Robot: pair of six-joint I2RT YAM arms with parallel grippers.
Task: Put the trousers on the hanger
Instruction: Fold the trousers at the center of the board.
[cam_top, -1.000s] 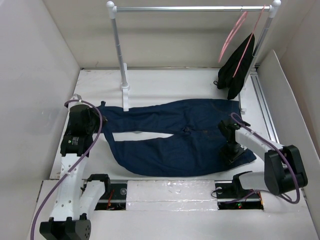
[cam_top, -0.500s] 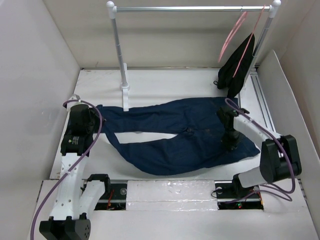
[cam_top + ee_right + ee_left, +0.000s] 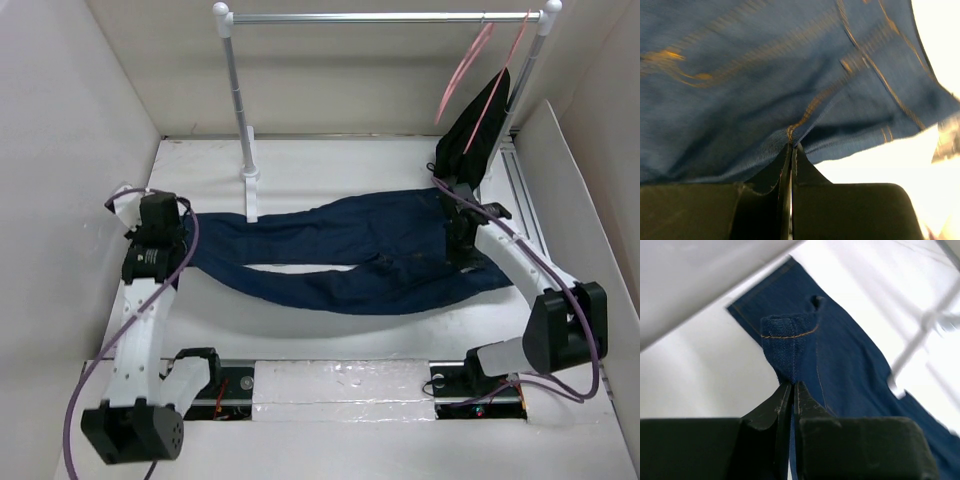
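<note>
Currently the trousers (image 3: 340,255) are spread across the middle of the table (image 3: 330,170), left edge to right. A leg hem is clamped by the left gripper (image 3: 791,385), the waist by the right gripper (image 3: 791,146).

navy trousers (image 3: 340,245) outstretched, pink hanger (image 3: 462,68) overhead

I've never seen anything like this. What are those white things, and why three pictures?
Those are two robot arms bolted to a table. The wide picture looks down from above and behind them; the other two come from small cameras on each wrist, showing each claw close up. Dark blue trousers lie stretched across the table. The left claw is shut on a leg hem, the right claw on a fold at the waist end. At the back a rail carries a bare pink hanger and another draped with black cloth.
</note>
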